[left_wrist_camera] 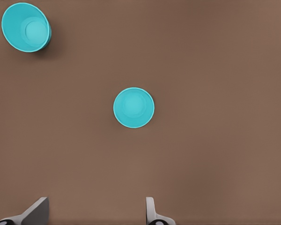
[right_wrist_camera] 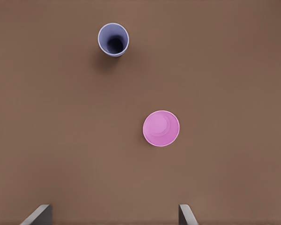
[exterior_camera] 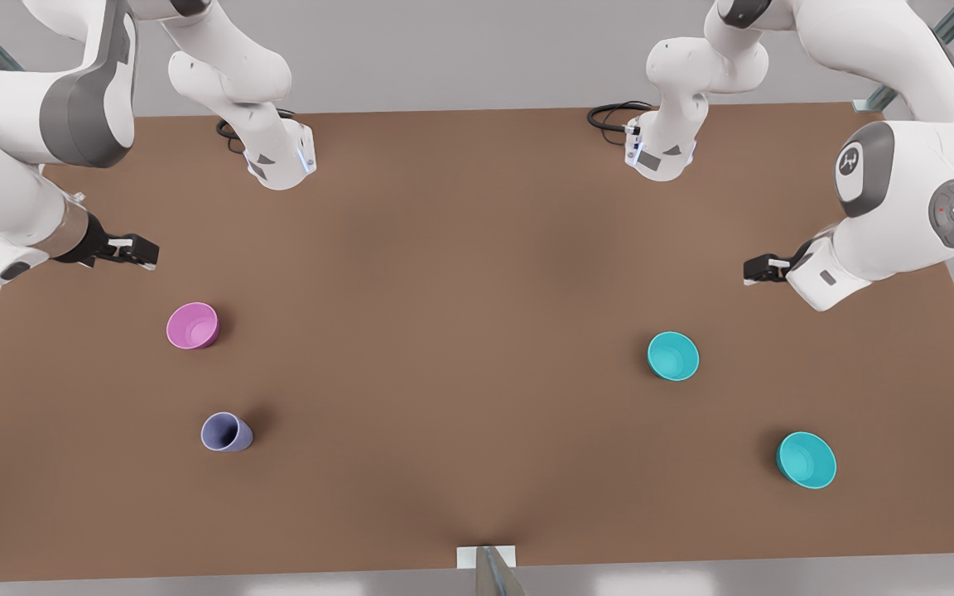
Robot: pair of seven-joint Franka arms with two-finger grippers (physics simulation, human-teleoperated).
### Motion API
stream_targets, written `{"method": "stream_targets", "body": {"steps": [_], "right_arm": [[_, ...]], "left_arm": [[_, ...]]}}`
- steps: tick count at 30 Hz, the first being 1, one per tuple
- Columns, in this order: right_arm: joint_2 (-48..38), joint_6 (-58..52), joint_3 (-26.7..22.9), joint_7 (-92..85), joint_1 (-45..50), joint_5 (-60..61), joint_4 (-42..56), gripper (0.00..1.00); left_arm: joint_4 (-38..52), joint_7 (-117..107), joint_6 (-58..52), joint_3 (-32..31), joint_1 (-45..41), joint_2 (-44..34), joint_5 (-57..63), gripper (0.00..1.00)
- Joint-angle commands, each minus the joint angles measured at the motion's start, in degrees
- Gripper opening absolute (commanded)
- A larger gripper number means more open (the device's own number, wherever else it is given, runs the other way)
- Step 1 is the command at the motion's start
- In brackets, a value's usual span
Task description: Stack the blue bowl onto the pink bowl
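Four containers stood upright and empty on the brown table (exterior_camera: 477,273): two teal bowls, a pink bowl and a lavender cup. The blue bowl (exterior_camera: 673,356) sat on the front view's right, with its twin, the second teal bowl (exterior_camera: 807,459), near it, closer to the camera and farther toward that side. The pink bowl (exterior_camera: 193,325) sat well apart from them on the front view's left, and the cup (exterior_camera: 226,432) stood near it on the camera's side. Nothing lay inside any of them.

The left gripper (exterior_camera: 763,269) hung above the table on the front view's right, near the blue bowl but apart from it. Its fingers (left_wrist_camera: 151,209) were spread wide and held nothing. The right gripper (exterior_camera: 137,251) hung on the front view's left, near the pink bowl, with its fingers (right_wrist_camera: 185,214) likewise wide apart and empty. In the right wrist view the pink bowl (right_wrist_camera: 161,128) and the cup (right_wrist_camera: 113,40) both showed their bare insides.
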Motion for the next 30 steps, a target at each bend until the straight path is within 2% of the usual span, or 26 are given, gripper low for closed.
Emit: {"method": "stream_targets", "body": {"steps": [1,3,5,8,10,13,20,23,27,30], "right_arm": [[0.1,-0.1,0.0,0.3,0.0,0.1,0.0,1.0],[3.6,-0.3,-1.0,-0.6,-0.3,0.0,2.7,1.0],[9.8,-0.1,-1.7,-8.9,-6.9,-1.4,2.9,1.0],[16.9,3.5,-1.7,-9.6,-13.5,-1.1,1.4,1.0],[15.8,10.3,-1.5,-9.6,-14.5,-0.6,-5.3,1.0],[8.5,26.4,-1.5,-9.5,-14.7,1.7,-23.2,1.0],[17.6,41.1,-1.5,-18.7,-22.0,6.5,-27.7,1.0],[17.5,49.1,-1.3,-26.4,-23.1,11.6,-34.4,1.0],[17.2,51.1,-1.3,-42.0,-23.2,15.2,-36.4,1.0],[17.0,51.1,-1.4,-45.5,-23.7,15.2,-38.7,1.0]], "left_arm": [[0.1,0.5,-0.2,0.0,0.0,-0.1,0.1,1.0],[0.1,0.5,0.1,-0.1,0.0,-0.1,1.3,1.0],[0.1,0.6,0.4,-0.1,0.0,0.1,1.4,1.0],[0.1,0.6,0.3,-0.1,0.0,0.1,1.4,1.0],[0.1,0.6,0.3,-0.1,0.0,0.1,1.4,1.0],[0.0,0.6,0.2,-0.1,0.0,0.1,1.4,1.0],[0.0,0.6,-0.4,-0.1,-0.3,-0.2,1.4,1.0],[0.0,0.6,-0.3,-0.1,-0.3,-0.3,1.4,1.0],[0.0,0.6,-0.3,-0.1,-0.4,-0.3,1.4,1.0],[0.0,0.5,-0.4,-0.1,-0.4,-0.4,1.4,1.0]]}}
